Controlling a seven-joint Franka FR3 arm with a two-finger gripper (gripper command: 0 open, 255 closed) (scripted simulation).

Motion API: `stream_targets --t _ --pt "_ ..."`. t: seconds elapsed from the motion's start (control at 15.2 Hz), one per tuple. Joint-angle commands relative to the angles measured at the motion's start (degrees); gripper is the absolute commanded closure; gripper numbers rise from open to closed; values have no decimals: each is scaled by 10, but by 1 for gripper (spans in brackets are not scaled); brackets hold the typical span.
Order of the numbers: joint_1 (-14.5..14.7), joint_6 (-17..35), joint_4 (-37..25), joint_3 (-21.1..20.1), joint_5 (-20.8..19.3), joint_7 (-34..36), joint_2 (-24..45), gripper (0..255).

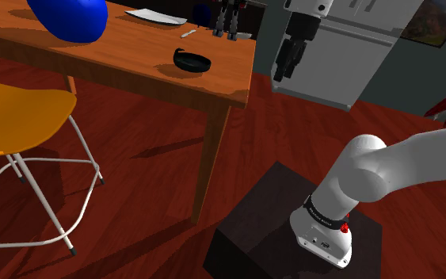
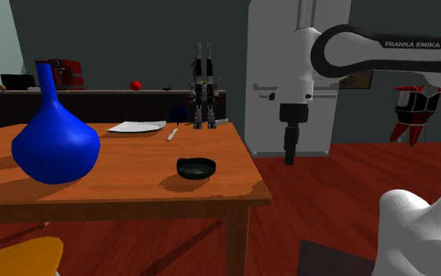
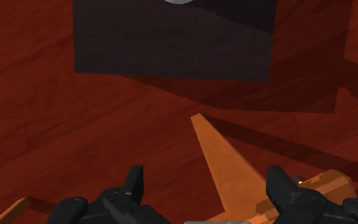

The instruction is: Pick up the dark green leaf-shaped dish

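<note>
1. Currently the gripper [image 1: 282,74] hangs in the air beside the surface [image 1: 134,59], past its corner and over the red floor [image 1: 142,166], so nothing is grasped yet
2. Wrist view: the two black fingers [image 3: 135,181] stand well apart with only floor and an orange table leg [image 3: 225,162] between them, so the gripper [image 3: 205,173] is open and empty
3. Task thing: the leaf-shaped dish [image 1: 191,60] looks very dark, nearly black; it sits flat on the wooden surface near the edge closest to the arm, with bare wood all round it
4. In the second exterior view the dish [image 2: 196,167] is to the left of and a bit lower than the gripper [image 2: 290,157], well apart from it
5. Gripper points down; that likely suits a top-down grab on the dish's shallow rim once it's carried over the surface
6. Clutter is away from the dish: blue vase [image 2: 54,145], white plate [image 2: 136,126], small utensil [image 2: 172,135] and a dark figurine [image 2: 204,86] all sit further off, so the approach looks free
7. Stand [image 1: 292,230] is on the floor next to the table leg, which probably explains why the dish near that edge is in reach
8. Stage, my call: pre-approach; the move across and down to the dish is not yet done
</note>
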State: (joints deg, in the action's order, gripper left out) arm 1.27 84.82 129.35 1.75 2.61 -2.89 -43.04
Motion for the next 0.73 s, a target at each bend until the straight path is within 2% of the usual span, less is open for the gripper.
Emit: stream_targets --t 0.0,0.66 --pt "0 0 0 0 0 0 0 0" --pt "21 57 -148 -87 -1 76 178 0"
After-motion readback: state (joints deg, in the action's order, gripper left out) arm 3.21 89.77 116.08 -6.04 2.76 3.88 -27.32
